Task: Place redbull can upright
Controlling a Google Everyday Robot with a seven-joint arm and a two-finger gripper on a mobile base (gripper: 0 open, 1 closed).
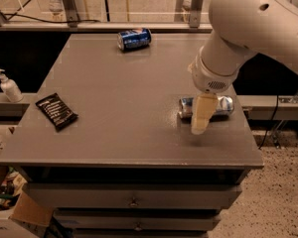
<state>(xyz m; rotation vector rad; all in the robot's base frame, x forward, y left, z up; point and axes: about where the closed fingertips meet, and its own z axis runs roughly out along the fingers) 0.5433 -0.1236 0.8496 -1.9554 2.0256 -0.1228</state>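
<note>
The slim silver-and-blue metal redbull can (224, 104) is lying sideways at the grey table's (114, 108) three o'clock. The cream gripper (199, 127) is hanging across its middle, and it is not gripping the can. Clamping mid-body is looking wisest before tipping it upright.

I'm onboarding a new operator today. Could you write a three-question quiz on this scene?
1. True or false: the redbull can stands upright.
2. Fill in: the gripper hangs just in front of the ___ can.
3. Which lies nearest the table's left edge? A) soda can B) black packet C) redbull can

Key: 1 false, it lies on its side; 2 redbull; 3 B.
</note>
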